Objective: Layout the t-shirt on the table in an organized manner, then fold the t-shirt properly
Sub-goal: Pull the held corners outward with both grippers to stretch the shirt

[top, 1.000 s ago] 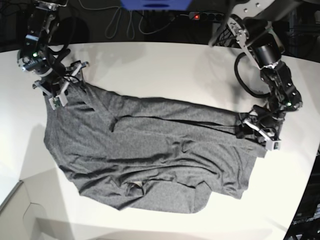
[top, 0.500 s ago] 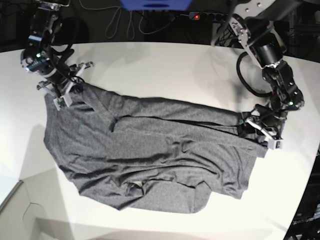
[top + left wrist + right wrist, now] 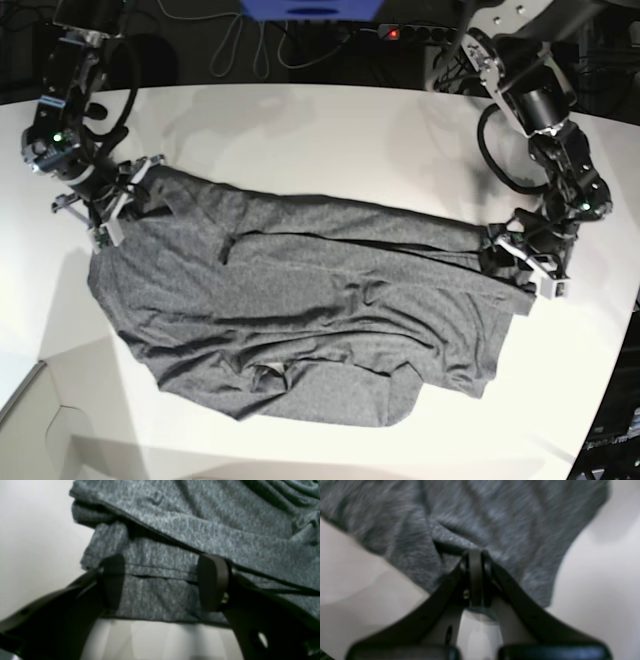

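The t-shirt [image 3: 300, 300] lies spread across the middle of the table [image 3: 330, 130], crumpled rather than squared, with its long axis running left to right in the base view.

Handling, as judged: the cloth is light, limp jersey with no stiffness. It will drape and drag, not slide as a sheet, so a lift at 1 corner will pull folds across the rest. Best holds are at hemmed edges and corners, where doubled fabric gives the pads something to bite. The surface appears matte, not slippery.

Appearance: dark heather-grey, plain, no print. Creases run along its length; a small dark pucker sits left of centre, and a bunched fold sits near the front edge. The right end is stacked in layers with a stitched hem showing.

Right gripper [image 3: 475, 580]: at the far-left corner of the shirt in the base view, jaws together and clamped on a pinch of the shirt's edge, fabric gathered above the tips.

Left gripper [image 3: 162, 582]: at the right end in the base view, jaws standing apart either side of the layered hem, with cloth lying between the pads [image 3: 212, 582]. No grip is taken.

Judgement: layout is in progress; folding has not begun.
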Robot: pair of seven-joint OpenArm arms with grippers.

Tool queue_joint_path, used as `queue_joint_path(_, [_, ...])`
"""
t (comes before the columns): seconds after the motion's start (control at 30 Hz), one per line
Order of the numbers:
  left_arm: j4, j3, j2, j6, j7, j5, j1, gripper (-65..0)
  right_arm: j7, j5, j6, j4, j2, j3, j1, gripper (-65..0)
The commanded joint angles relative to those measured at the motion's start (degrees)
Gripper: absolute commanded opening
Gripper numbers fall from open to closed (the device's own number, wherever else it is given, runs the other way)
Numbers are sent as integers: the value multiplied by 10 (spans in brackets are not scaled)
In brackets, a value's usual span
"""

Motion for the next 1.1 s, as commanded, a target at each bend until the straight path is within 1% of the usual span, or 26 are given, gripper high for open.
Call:
queue_joint_path(0.0, [9, -1, -6, 1, -14, -10, -12, -208, 10, 5, -1, 11, 6, 2, 2, -650])
queue_joint_path(0.1, [9, -1, -6, 1, -14, -10, -12, -208, 14, 4, -1, 7, 6, 1, 9, -650])
queue_joint_path(0.17, [9, 2, -6, 1, -14, -10, -12, -208, 10, -1, -1, 4, 17, 0, 38, -650])
queue_joint_path(0.23, [9, 2, -6, 1, -14, -10, -13, -208, 10, -18, -1, -11, 24, -6, 66, -650])
queue_joint_path(0.33, [9, 2, -6, 1, -14, -10, -13, -208, 9, -42, -1, -18, 26, -14, 97, -650])
queue_joint_path(0.47, [9, 1, -6, 1, -14, -10, -13, -208, 9, -55, -1, -19, 21, -14, 97, -650])
queue_joint_path(0.57, [9, -1, -7, 1, -14, -10, -13, -208, 10, -56, -1, -23, 14, -29, 95, -650])
queue_joint_path(0.67, [9, -1, -17, 1, -14, -16, -13, -208, 12, -56, -1, -46, 14, -29, 97, -650])
queue_joint_path(0.77, [17, -2, -18, 1, -9, -17, -16, -208, 14, -56, -1, -63, 18, -25, 99, -650])
queue_joint_path(0.97, [21, 0, -19, 1, -12, -17, -18, -208, 10, -56, -1, -25, 26, -26, 82, -650])
queue_joint_path(1.07, [15, 1, -18, 1, -14, -17, -18, -208, 10, -56, -1, -26, 28, -27, 68, -650])
